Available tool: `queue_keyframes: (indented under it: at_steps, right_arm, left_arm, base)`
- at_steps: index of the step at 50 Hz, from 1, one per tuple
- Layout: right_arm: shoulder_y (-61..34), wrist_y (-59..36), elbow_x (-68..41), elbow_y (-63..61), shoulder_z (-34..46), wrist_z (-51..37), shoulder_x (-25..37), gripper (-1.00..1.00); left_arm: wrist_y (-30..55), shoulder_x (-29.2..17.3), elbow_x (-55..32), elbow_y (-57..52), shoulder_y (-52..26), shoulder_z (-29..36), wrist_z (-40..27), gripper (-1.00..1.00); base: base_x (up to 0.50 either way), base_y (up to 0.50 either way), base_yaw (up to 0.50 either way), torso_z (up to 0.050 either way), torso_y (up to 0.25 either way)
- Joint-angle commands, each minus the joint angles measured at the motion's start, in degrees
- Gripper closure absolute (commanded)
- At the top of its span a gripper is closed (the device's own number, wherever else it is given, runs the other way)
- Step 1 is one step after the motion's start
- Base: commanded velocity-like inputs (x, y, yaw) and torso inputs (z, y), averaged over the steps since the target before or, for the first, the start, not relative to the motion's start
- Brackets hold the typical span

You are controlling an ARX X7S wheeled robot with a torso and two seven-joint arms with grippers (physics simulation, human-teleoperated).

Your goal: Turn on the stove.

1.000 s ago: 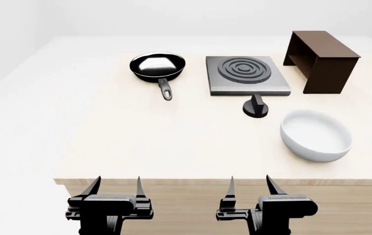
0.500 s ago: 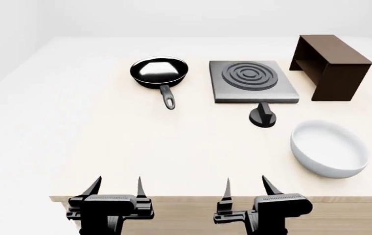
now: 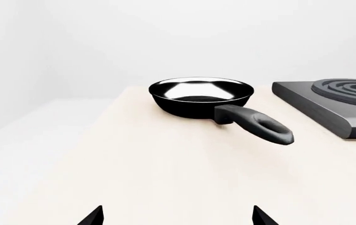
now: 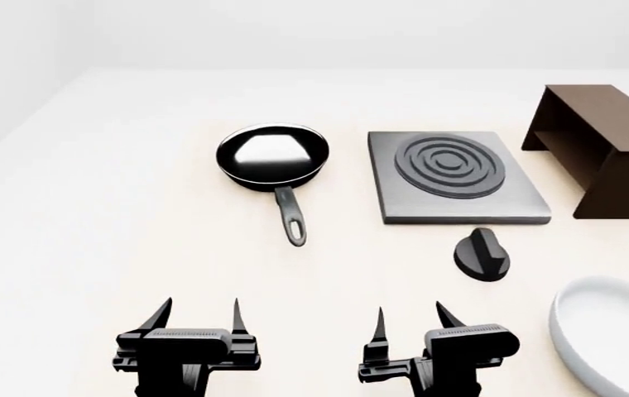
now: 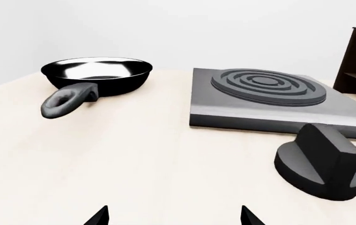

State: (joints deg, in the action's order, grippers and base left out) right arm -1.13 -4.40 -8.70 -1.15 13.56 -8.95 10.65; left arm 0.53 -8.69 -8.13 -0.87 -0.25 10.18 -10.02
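The stove [image 4: 458,178] is a flat, square, grey metal hotplate lying level on the pale table top, toward the right and far side of the scene. Its upper face carries a darker burner [image 4: 450,168] of raised concentric rings, set at the middle of the plate. The near edge of the plate shows a darker, near-black band. Just in front of that near edge, a little right of its middle, sits the small black round knob [image 4: 482,254], apart from the plate. A raised grip ridge runs across the knob's top, angled slightly off the near-far line.
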Motion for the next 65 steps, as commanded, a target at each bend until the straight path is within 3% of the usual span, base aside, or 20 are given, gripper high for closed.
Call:
queue_keyframes:
  at_steps: [1,35,47,65]
  right_arm:
    - [-0.02,-0.75,-0.87,-0.37,0.13,-0.21,0.26,-1.00]
    - [-0.50,2.08,0.19,0.97,0.74,-2.65,0.51,-1.00]
    - [-0.95,2.84,0.60,1.99,0.73,-3.96,0.37,-1.00]
    - [-4.73,-3.82,-3.49,2.87,-1.33,-4.81,0.46,-1.00]
  left_arm:
    - [-0.11,-0.38,-0.33,0.09,-0.06,0.46,-0.43,-1.00]
    - [-0.27,-1.35,-1.32,0.04,-0.22,1.59,-1.54,-1.00]
    - [-0.72,-1.43,-1.52,0.80,-0.70,2.07,-1.83,-1.00]
    - [-1.29,-1.25,-1.67,1.92,-1.33,2.94,-2.52,-1.00]
  base:
    - [0.50,0.04,0.00,0.000,0.000]
    - [0.49,0.04,0.00,0.000,0.001]
    - [0.00,0.00,0.00,0.000,0.000]
    - [0.00,0.00,0.00,0.000,0.000]
